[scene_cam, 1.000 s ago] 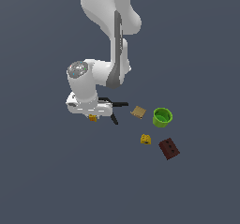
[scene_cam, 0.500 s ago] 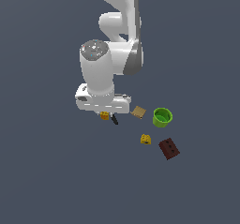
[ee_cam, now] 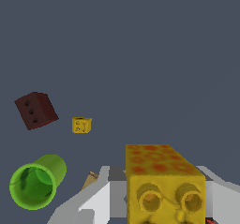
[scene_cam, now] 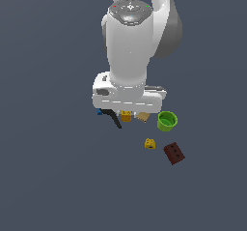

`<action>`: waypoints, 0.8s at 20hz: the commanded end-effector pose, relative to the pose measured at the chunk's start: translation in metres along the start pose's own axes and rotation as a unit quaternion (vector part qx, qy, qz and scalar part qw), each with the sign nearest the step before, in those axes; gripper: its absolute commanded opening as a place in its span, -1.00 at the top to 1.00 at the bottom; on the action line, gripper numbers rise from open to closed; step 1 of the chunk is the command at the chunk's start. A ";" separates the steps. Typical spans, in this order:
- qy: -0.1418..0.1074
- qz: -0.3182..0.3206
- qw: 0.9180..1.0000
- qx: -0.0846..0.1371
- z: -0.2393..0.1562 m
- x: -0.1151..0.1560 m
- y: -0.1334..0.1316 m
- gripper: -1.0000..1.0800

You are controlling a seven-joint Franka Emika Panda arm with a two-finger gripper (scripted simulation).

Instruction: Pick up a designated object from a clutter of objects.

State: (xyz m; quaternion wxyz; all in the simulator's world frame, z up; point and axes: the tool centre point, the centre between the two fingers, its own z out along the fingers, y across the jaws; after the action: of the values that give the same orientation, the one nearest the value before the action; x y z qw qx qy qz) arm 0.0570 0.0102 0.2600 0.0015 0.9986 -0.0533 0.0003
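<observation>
My gripper (scene_cam: 126, 115) is shut on the designated golden-yellow block (scene_cam: 126, 116) with dark round spots. The block hangs just under the white hand, above the clutter. In the wrist view the block (ee_cam: 164, 185) fills the near part between the two grey fingers (ee_cam: 91, 205). The brighter lemon-yellow block (scene_cam: 150, 143) lies apart on the floor and shows small in the wrist view (ee_cam: 81, 125).
A green cup (scene_cam: 167, 121) lies beside a tan square (scene_cam: 143, 117). A dark red-brown block (scene_cam: 174, 153) lies beyond the lemon-yellow block. A black spring clamp (scene_cam: 115, 119) lies under the hand. The cup (ee_cam: 35, 183) and the red-brown block (ee_cam: 35, 109) also show in the wrist view.
The arm has swung toward the exterior view's right with the golden-yellow block held, and the hand now looms larger over the clamp and tan square. The clutter has not moved.
</observation>
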 end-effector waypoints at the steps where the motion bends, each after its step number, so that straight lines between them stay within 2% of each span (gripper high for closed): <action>1: 0.000 0.000 1.000 0.000 -0.019 0.008 -0.017 1.00; 16: 0.000 0.000 1.000 0.001 -0.101 0.048 -0.089 1.00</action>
State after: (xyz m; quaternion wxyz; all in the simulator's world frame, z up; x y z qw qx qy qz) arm 0.1101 0.0891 0.3539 0.0003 0.9986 -0.0531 0.0000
